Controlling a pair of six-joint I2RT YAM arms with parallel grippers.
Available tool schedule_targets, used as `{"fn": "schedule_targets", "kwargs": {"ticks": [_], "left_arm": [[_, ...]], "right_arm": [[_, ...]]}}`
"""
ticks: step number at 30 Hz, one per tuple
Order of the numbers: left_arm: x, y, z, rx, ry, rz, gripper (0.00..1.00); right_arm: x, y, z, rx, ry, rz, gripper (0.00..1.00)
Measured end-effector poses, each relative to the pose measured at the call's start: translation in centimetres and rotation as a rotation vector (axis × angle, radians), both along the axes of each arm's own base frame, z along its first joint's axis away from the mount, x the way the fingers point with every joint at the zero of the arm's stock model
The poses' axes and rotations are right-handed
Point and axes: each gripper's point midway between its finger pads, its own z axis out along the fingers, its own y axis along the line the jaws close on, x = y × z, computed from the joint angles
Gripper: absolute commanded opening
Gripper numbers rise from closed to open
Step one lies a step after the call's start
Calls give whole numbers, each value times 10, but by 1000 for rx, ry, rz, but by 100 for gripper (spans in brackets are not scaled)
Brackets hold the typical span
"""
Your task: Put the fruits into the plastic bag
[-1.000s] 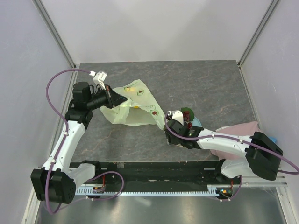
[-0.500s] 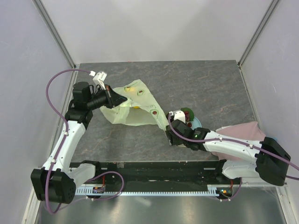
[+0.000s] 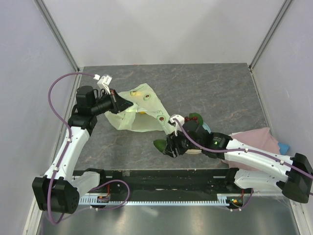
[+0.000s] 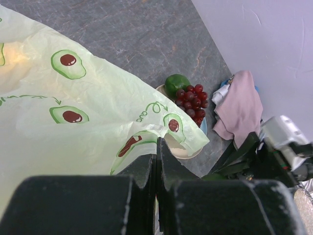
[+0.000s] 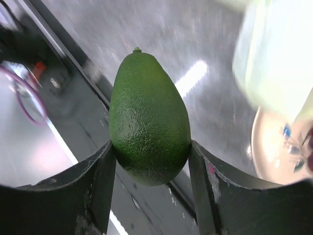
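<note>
The dark green avocado is clamped between the right gripper's fingers. Its long axis runs in line with them, narrow stem end pointing away, leftward, over the near tabletop. Farther left, the left gripper is pinched tight on the plastic bag's edge. Grapes and a second avocado lie on the plate.
</note>
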Motion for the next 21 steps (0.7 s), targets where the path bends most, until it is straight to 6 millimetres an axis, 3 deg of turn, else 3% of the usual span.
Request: {"fn": "schedule_targets", "kwargs": {"ticks": [5, 8, 10, 12, 17, 21], "left_arm": [[0, 0, 0, 0, 0, -1, 2], [0, 0, 0, -1, 0, -3, 2], [0, 0, 0, -1, 1, -4, 2], [0, -1, 0, -2, 2, -5, 2], [0, -1, -1, -2, 6, -8, 2], [2, -1, -5, -2, 18, -10, 2]], "right_arm": [[30, 29, 62, 138, -147, -29, 16], [55, 53, 82, 161, -210, -55, 14], [76, 70, 78, 137, -233, -85, 13], [95, 80, 57, 74, -239, -127, 14], [133, 85, 6, -91, -246, -237, 14], [156, 86, -7, -135, -274, -313, 15]]}}
